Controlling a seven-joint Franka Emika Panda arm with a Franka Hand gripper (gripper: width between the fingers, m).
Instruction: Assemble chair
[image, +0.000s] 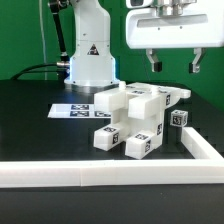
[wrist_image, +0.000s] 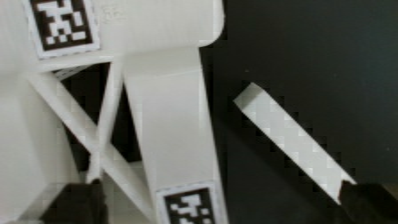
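Exterior, gripper: the gripper (image: 175, 66) is hanging high toward the exterior view's right, jaws spread wide, pinching nothing.
Exterior, chair: the part-built chair (image: 135, 118) is sitting mid-table beneath it, with a loose tagged block (image: 180, 118) just beside its right end.
Exterior, surroundings: the marker board (image: 75, 108) is lying farther left, and the border rail (image: 100, 176) is fencing the near edge.
Wrist, chair: tagged white bars (wrist_image: 151, 110) are filling the view between the dark fingertips (wrist_image: 75, 203).
Risk: an off-centre descent would likely be knocking the stacked pieces askew.
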